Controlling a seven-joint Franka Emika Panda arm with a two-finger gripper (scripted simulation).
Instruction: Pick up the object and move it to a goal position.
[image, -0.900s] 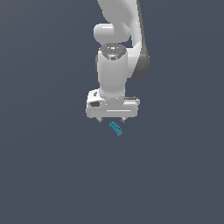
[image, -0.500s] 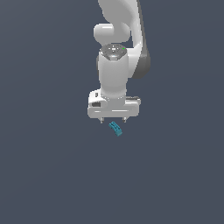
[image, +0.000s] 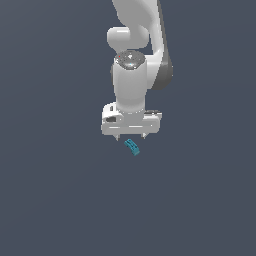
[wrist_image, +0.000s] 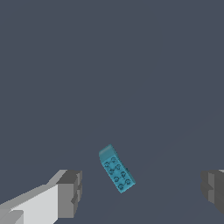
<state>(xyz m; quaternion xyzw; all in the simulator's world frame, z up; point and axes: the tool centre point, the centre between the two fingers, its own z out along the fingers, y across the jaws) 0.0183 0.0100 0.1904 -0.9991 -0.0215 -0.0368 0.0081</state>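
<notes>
- Exterior view, left part: bare, uniform dark grey surface (image: 50, 190); open room on every side, no edge or wall in sight.
- Centre: white arm (image: 132, 75) pointing down, its gripper (image: 131, 137) above the surface with jaws spread wide and holding nothing.
- Just below the gripper: teal-blue object (image: 132, 147), lying tilted on the surface, apart from both fingertips.
- Wrist view: object (wrist_image: 116, 169) between the two fingers (wrist_image: 70, 192), nearer one of them, touching neither; studs on its upper face.
</notes>
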